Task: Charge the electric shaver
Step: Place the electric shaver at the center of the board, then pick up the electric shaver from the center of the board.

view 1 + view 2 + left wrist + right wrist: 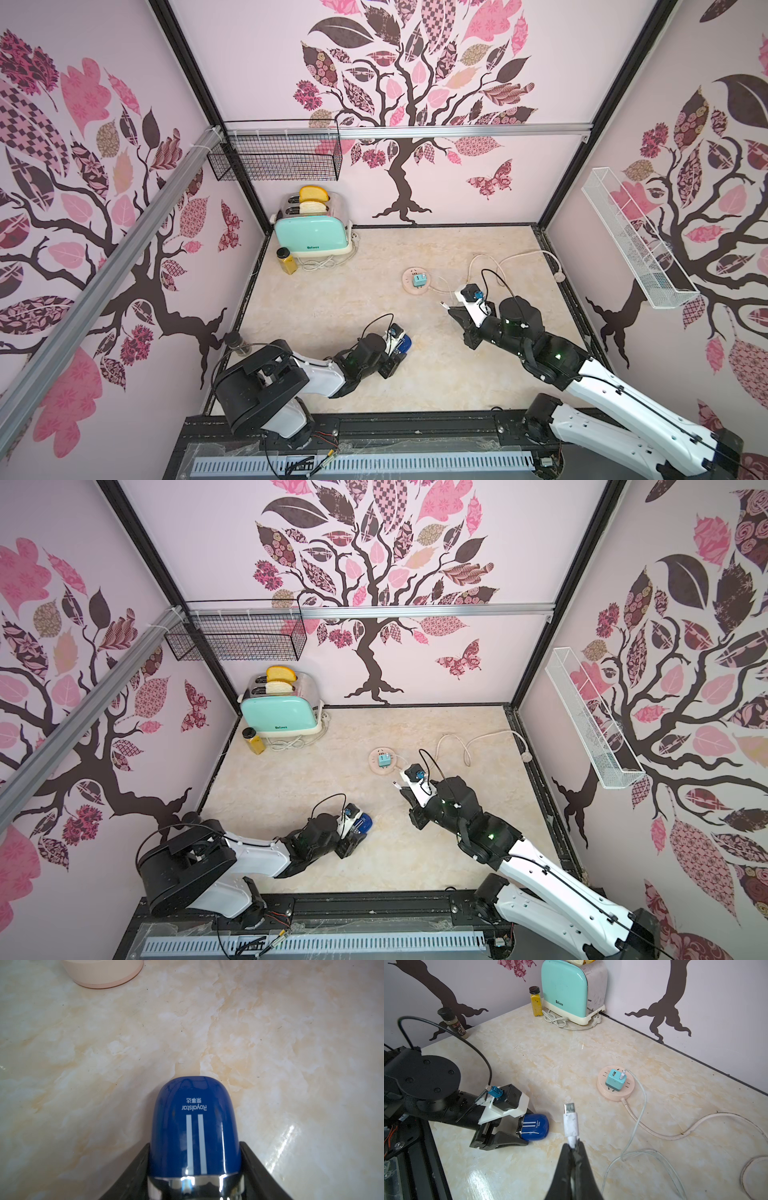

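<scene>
Electric shaver lies on the marble table between the jaws of the left gripper — clamped or loose, I cannot tell. Beyond it the right gripper pinches a white charging cable just behind its plug, off the table. Farther back — a pink socket hub carrying a teal adapter.

Cropped parts.
The silver head of the electric shaver and the socket hub are cut by the frame edge.
</scene>
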{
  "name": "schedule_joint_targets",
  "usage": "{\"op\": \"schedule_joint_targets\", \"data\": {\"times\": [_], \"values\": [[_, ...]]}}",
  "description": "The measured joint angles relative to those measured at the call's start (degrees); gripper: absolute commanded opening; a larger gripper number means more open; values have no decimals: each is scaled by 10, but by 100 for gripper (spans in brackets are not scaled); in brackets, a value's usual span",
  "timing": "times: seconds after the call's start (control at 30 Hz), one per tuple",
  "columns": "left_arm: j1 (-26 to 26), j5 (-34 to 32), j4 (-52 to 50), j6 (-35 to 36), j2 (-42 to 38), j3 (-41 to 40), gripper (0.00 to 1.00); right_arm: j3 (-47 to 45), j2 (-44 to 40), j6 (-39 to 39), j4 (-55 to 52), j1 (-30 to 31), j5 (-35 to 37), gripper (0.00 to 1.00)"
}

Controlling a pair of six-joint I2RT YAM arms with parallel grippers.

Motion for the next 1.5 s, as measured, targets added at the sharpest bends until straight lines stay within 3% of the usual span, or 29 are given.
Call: {"op": "schedule_joint_targets", "data": {"times": [0.37,0.7,0.77,0.83,1.03,1.23,1.37,1.5], "values": [[1,2,-11,15,2,7,93,0,-10,-2,3,0,1,0],[24,12,89,15,62,7,84,-6,-19,-6,7,0,4,0],[27,21,105,14,71,6,78,-13,-19,-6,7,0,5,0],[31,33,118,13,77,6,62,-20,-19,-7,7,0,6,0],[43,75,137,13,78,8,0,-27,-20,-18,-4,0,9,0],[53,106,63,24,29,9,0,-27,-18,-30,-14,0,-5,0],[56,137,-56,57,-74,36,0,-27,-1,-46,-30,0,-35,0],[99,192,-117,105,-211,67,0,-26,26,-74,-47,0,-66,0]]}}
